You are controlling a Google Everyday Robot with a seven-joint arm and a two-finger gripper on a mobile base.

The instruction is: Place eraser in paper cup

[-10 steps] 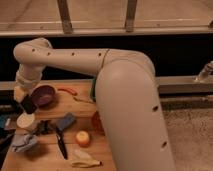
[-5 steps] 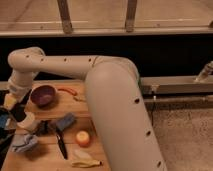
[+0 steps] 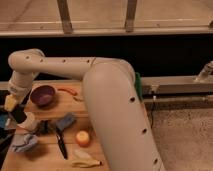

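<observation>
Fingers of the end effector [image 3: 16,111] hang down at the far left of the table [image 3: 107,155], and they are opening around the eraser [image 3: 19,114], a dark block that sticks down from them. The eraser is right over the paper cup [image 3: 27,120], a small pale cup at the left edge, and its low end seems to be at the cup's rim; I cannot tell if it is inside. The big pale arm [image 3: 105,95] bends from the right side across the back of the table to reach this spot. Just behind the end effector sits a purple bowl [image 3: 43,95]. Near the cup, to its right, lies a blue-grey block [image 3: 65,121]. A black-handled knife [image 3: 61,144] lies in front of that block. A round orange fruit [image 3: 83,138] sits beside the knife. A yellow banana [image 3: 85,161] lies at the front edge. A blue cloth [image 3: 23,143] is bunched at the front left.
</observation>
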